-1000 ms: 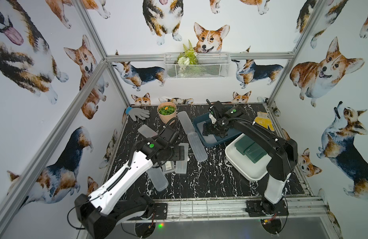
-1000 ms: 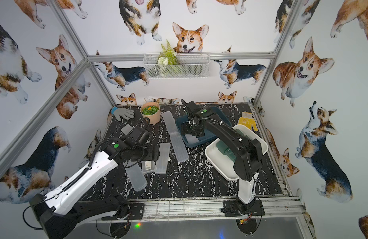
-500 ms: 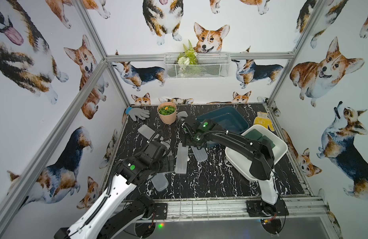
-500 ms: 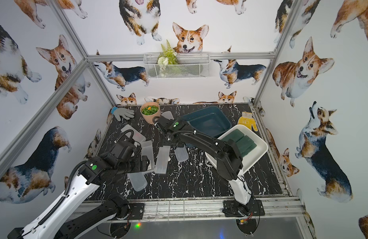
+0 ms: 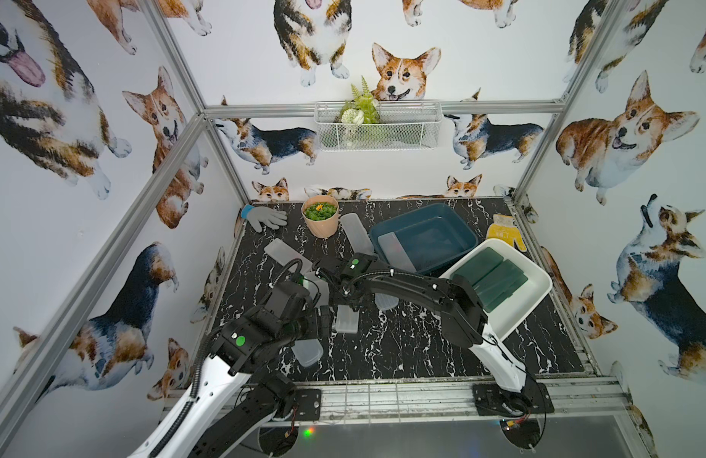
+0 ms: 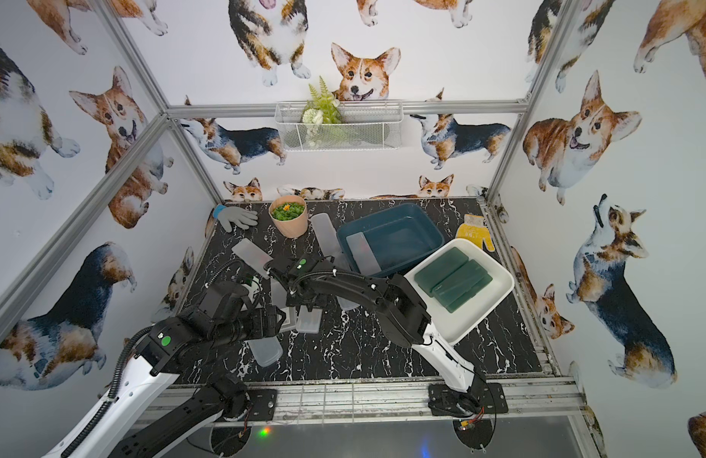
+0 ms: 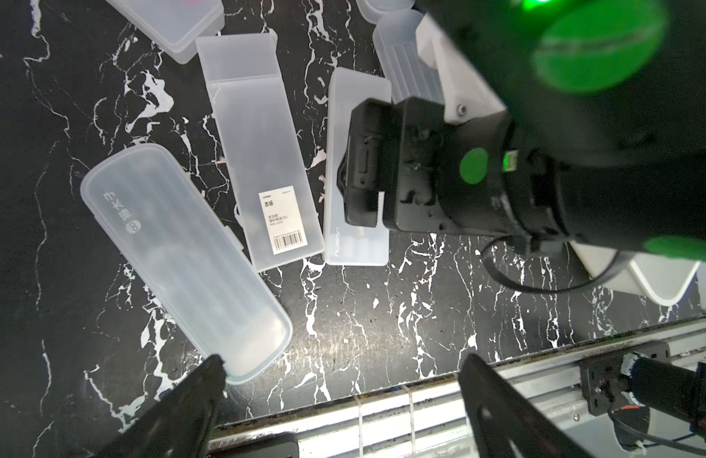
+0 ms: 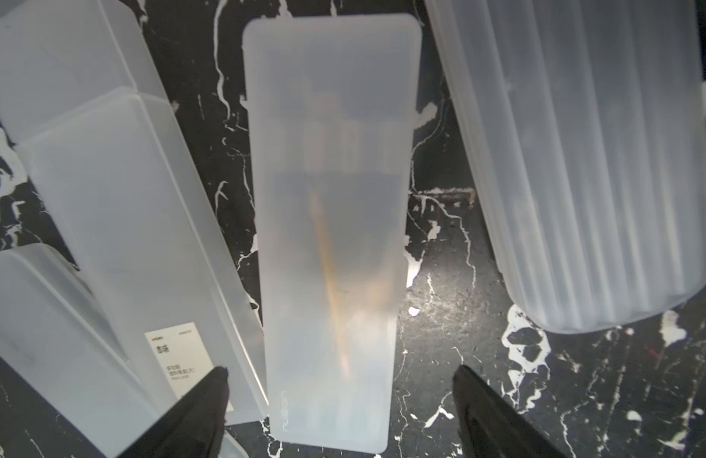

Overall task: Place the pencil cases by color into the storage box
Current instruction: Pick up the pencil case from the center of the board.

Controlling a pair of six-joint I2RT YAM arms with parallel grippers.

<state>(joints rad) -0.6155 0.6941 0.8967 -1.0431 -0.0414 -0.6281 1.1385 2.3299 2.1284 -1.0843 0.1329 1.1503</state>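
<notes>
Several frosted pencil cases lie loose on the black table. My right gripper [image 8: 340,372] hangs open just above one flat frosted case [image 8: 331,238], its fingers on either side of the case's end without touching it; in a top view that case [image 5: 346,319] shows below the arm. My left gripper [image 7: 341,368] is open and empty near the front edge, one fingertip beside a rounded case [image 7: 185,257]. A labelled case [image 7: 260,166] lies between them. The white tray [image 5: 514,317] holds dark green cases [image 5: 488,277]. The blue storage box [image 5: 415,216] holds one frosted case [image 5: 395,251].
A peach plant pot [image 5: 321,216] and a grey glove [image 5: 264,217] sit at the back left, a yellow glove [image 5: 506,236] at the back right. More frosted cases [image 5: 357,234] [image 5: 282,253] lie behind the arms. A metal rail [image 5: 383,396] runs along the front edge.
My right arm swung left from the blue box to above the loose cases, leaving a frosted case in the box. My left arm drew back toward the front edge.
</notes>
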